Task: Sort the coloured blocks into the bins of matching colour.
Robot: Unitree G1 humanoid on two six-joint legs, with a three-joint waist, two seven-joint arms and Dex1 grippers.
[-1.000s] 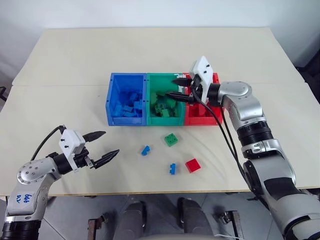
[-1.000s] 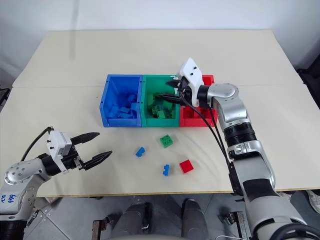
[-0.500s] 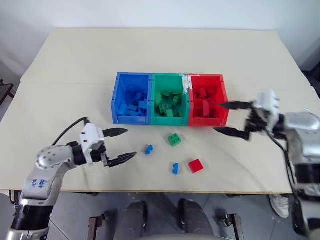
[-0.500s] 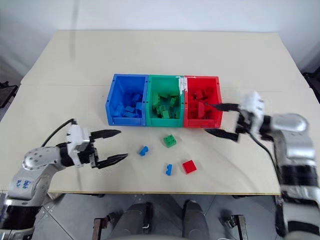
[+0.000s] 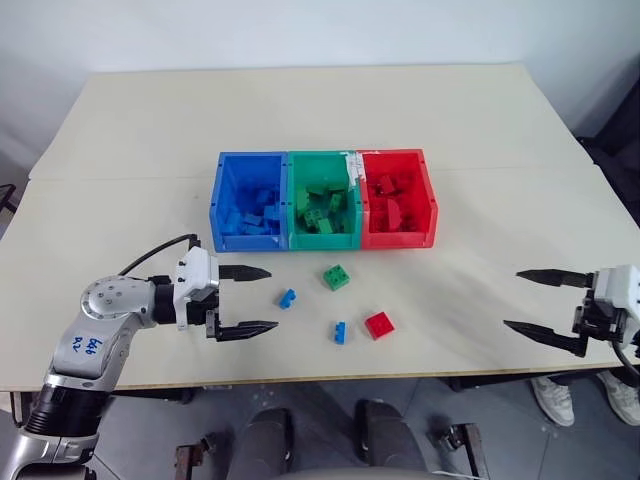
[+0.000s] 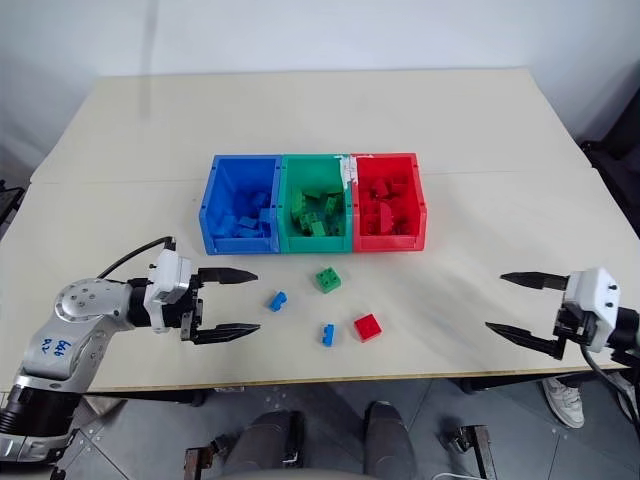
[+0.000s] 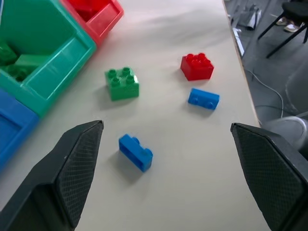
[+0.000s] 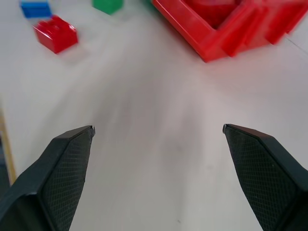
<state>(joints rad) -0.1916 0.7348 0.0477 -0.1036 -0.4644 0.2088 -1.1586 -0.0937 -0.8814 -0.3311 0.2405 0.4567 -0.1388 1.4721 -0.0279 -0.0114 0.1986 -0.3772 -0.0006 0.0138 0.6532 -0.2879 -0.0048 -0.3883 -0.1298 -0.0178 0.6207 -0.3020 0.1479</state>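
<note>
At mid-frame 3 bins sit side by side on the pale table (image 5: 130,130): blue bin (image 5: 222,200), green bin (image 5: 295,205), red bin (image 5: 428,200), each holding bricks of what looks like its own colour. Below them 4 loose blocks lie apart: green block (image 5: 337,277), blue block (image 5: 287,298), smaller blue block (image 5: 339,332), red block (image 5: 379,324). At lower left the left gripper (image 5: 262,298) gapes empty; at the right edge the right gripper (image 5: 532,300) gapes too.

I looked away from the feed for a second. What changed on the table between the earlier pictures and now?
The right gripper pulled back from over the green bin and red bin to the table's right edge, open and empty. The left gripper, open, moved in toward the nearer blue block. The other blue block, green block and red block stayed on the table, as did the bins.
</note>
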